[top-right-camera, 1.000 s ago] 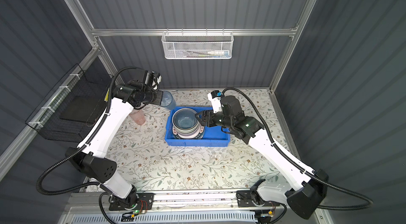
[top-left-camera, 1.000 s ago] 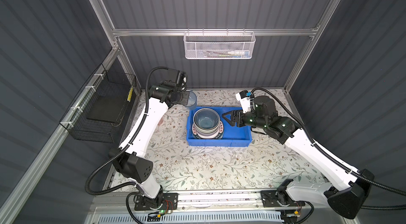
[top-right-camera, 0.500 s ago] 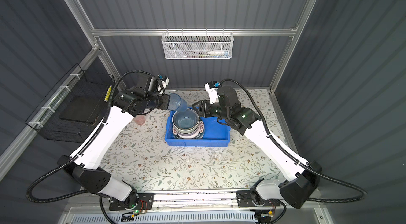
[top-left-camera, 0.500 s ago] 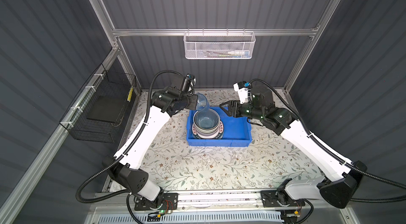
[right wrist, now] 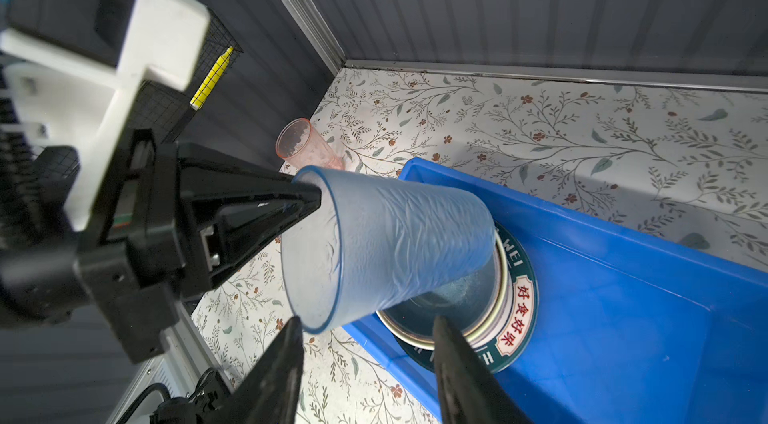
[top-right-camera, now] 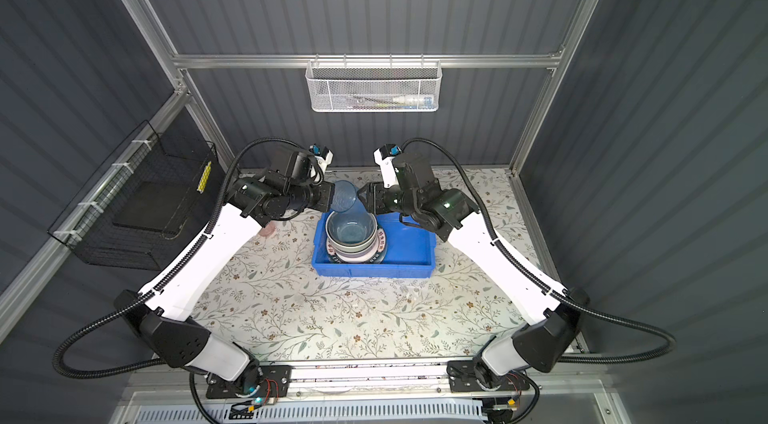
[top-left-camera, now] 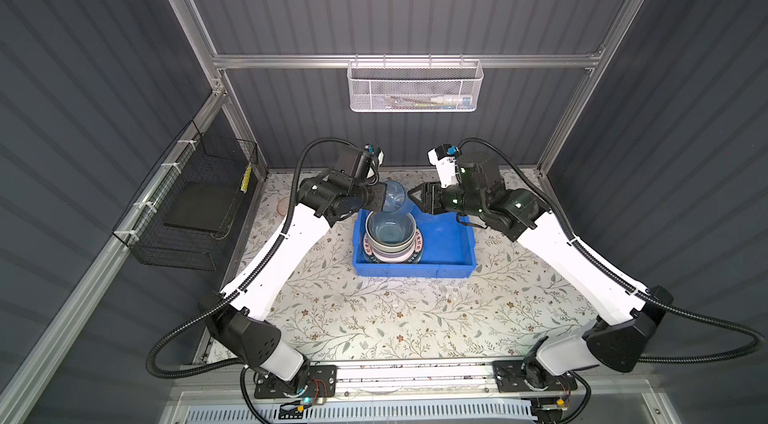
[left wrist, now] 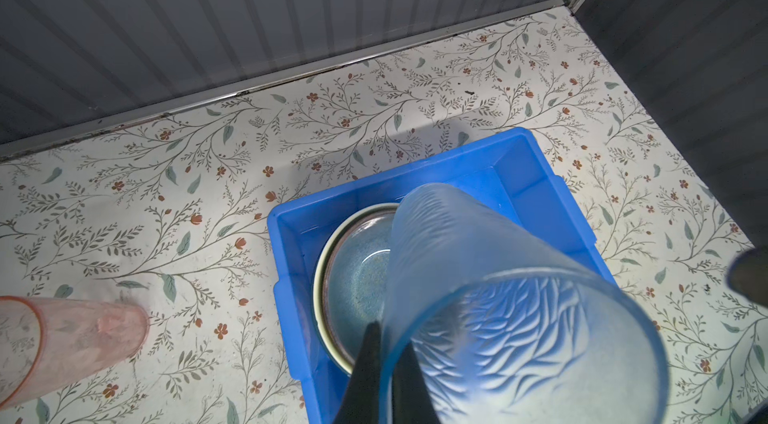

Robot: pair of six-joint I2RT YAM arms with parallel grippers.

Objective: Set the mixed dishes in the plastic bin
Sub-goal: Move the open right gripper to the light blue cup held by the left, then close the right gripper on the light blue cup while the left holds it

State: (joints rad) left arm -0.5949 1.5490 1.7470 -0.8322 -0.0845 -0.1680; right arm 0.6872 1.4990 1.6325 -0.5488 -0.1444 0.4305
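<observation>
Frankly, my left gripper (top-left-camera: 379, 198) pinched the translucent blue ribbed tumbler (top-left-camera: 395, 197) by its rim above the stacked bowls (top-left-camera: 390, 231) in the bright blue plastic bin (top-left-camera: 445, 239); my half-open, empty right gripper (top-left-camera: 417, 195) could knock it loose.

Bright blue bin (top-left-camera: 444, 234), pale blue tumbler (right wrist: 407, 243), perhaps leaf-veined; pink tumbler (right wrist: 303, 147); cream tabletop (top-left-camera: 374, 309), floral sprigs

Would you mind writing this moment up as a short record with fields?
left gripper: shut on the blue tumbler at its rim
blue tumbler: tilted, base over the bowls
right gripper: open, fingers apart near the blue tumbler
bin: holds the bowls, stacked on a lettered plate
pink tumbler: on the table, outside the bin
</observation>
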